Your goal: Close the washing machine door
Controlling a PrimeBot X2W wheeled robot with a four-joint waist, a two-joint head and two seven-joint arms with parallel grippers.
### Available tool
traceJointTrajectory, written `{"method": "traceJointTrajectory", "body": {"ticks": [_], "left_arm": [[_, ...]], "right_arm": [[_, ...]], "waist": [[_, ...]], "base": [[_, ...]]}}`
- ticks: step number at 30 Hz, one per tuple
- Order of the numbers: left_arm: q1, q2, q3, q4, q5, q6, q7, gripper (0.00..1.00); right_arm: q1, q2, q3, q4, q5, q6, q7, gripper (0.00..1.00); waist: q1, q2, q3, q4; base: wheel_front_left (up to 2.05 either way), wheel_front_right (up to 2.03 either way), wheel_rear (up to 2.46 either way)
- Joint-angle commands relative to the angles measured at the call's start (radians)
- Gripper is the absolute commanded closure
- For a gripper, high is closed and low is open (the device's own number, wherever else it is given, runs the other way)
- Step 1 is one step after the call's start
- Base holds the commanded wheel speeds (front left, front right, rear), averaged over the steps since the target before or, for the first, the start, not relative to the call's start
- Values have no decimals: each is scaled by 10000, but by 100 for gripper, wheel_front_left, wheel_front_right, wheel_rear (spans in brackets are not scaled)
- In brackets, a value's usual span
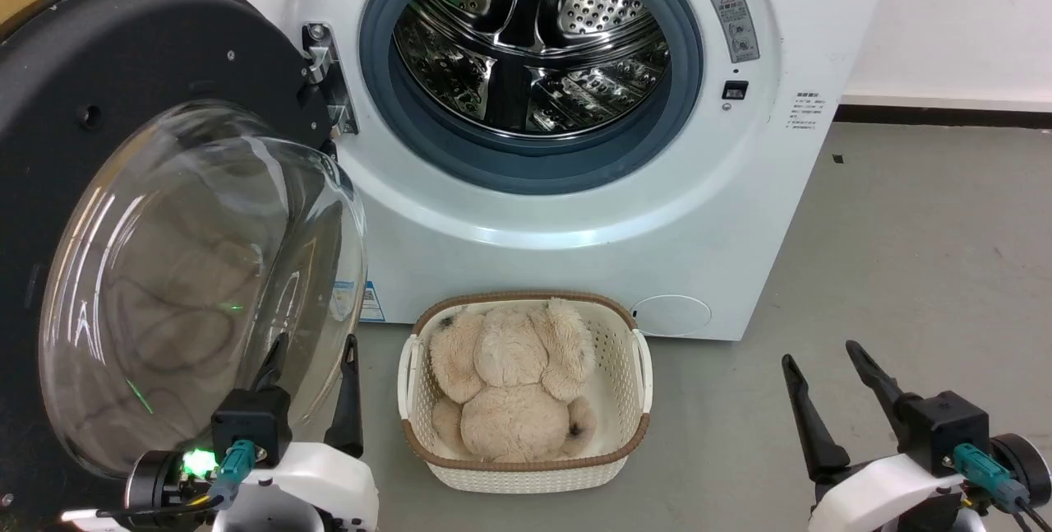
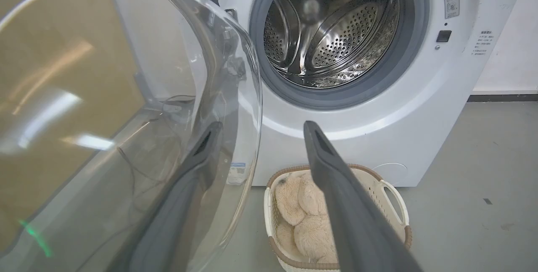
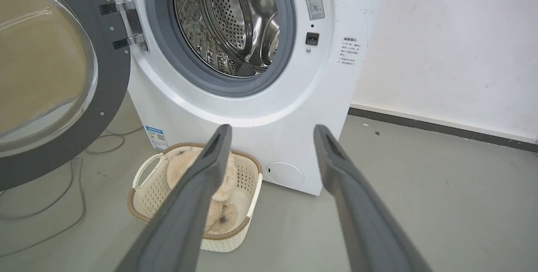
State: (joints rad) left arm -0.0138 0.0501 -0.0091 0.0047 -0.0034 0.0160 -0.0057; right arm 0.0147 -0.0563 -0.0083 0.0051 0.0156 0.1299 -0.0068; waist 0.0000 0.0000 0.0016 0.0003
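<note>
The washing machine door (image 1: pixel 123 47) stands wide open, swung out to the left on its metal hinge (image 1: pixel 329 76). Its glossy black ring frames a clear bulging glass bowl (image 1: pixel 197 285). The white washing machine (image 1: pixel 575 261) shows its steel drum (image 1: pixel 530 47) inside the grey gasket. My left gripper (image 1: pixel 316 367) is open, low beside the bowl; in the left wrist view one finger (image 2: pixel 201 154) shows through the glass bowl (image 2: pixel 126 95), the other lies outside it. My right gripper (image 1: pixel 822 359) is open over the floor at the lower right, holding nothing.
A cream laundry basket (image 1: pixel 526 478) with a beige plush toy (image 1: pixel 514 384) sits on the grey floor just before the machine. Cables (image 3: pixel 63 204) lie on the floor under the door (image 3: pixel 109 74). A white wall (image 3: pixel 441 45) stands to the right.
</note>
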Motion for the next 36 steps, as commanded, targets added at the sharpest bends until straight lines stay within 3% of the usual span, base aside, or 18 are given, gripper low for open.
{"method": "traceJointTrajectory", "body": {"ticks": [1,2,3,5,17,36], "left_arm": [[-39,0,-31,6,-32,86,-106,0],[-44,0,-46,6,-36,109,-127,0],[-51,0,-61,5,-37,130,-148,24],[-67,0,-88,0,-40,167,-190,100],[-406,22,-177,-258,-88,212,-441,100],[-1471,34,9,-1303,-313,-69,-839,100]], "right_arm": [[-17,6,-56,3,69,0,-97,0],[-18,6,-73,4,88,1,-118,0],[-20,6,-89,4,108,1,-139,0],[-24,7,-123,8,146,1,-180,0],[-55,13,-340,7,376,1,-431,0],[-88,22,-694,-43,711,3,-828,0]], "waist": [[0,0,3,2],[0,0,5,4],[0,0,7,6],[0,0,10,11],[0,0,31,97],[0,0,127,622]], "base": [[0,0,0],[0,0,0],[0,0,0],[0,0,0],[0,0,0],[0,0,0]]}}
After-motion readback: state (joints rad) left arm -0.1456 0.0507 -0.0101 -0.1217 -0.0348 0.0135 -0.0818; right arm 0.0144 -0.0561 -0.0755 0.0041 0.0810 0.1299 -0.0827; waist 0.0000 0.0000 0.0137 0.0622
